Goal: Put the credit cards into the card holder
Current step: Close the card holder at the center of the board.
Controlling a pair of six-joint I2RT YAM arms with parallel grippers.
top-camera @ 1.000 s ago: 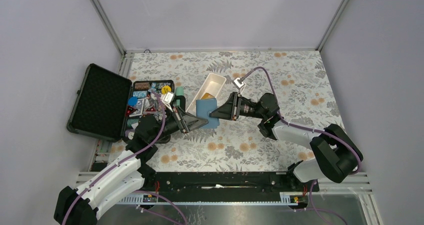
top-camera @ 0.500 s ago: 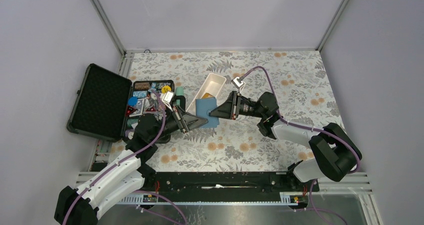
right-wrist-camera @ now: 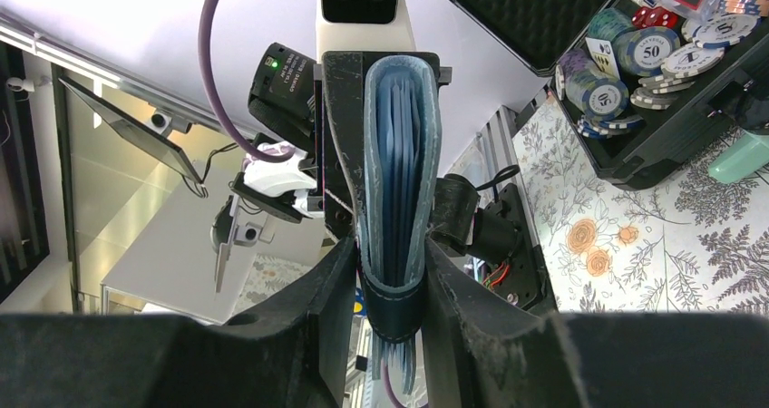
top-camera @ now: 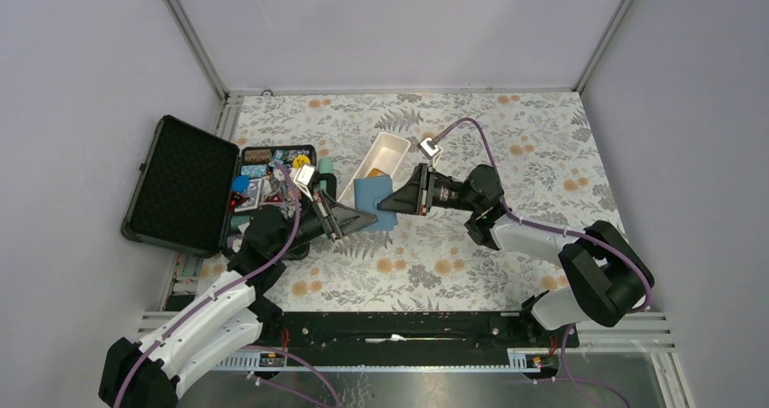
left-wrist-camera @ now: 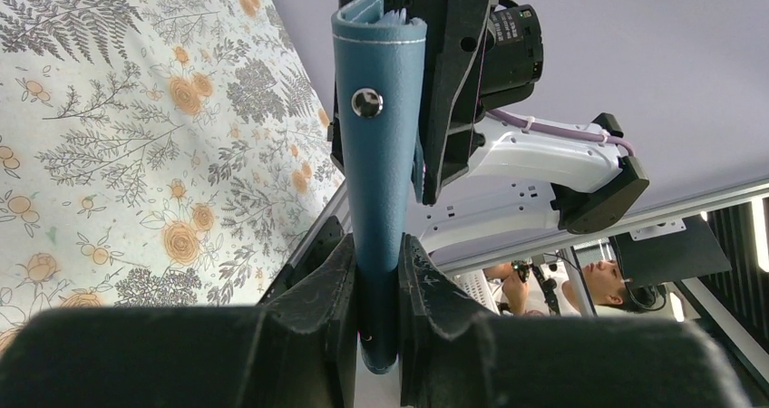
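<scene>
Teal wallet (top-camera: 373, 193) is held over mid-worktop (top-camera: 508, 136). Left hand (left-wrist-camera: 379, 265) is clamped on its 7 o'clock corner, right hand (right-wrist-camera: 393, 274) on the 3 o'clock edge. Orange card (top-camera: 384, 162) lies in the white tray (top-camera: 392, 141), just at 12 o'clock.

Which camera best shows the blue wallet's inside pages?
The right wrist view: it looks straight into the card holder, so the lighter blue pages show between its covers. The left wrist view shows only the outer cover and snap stud; the top view, a small blue rectangle.
</scene>
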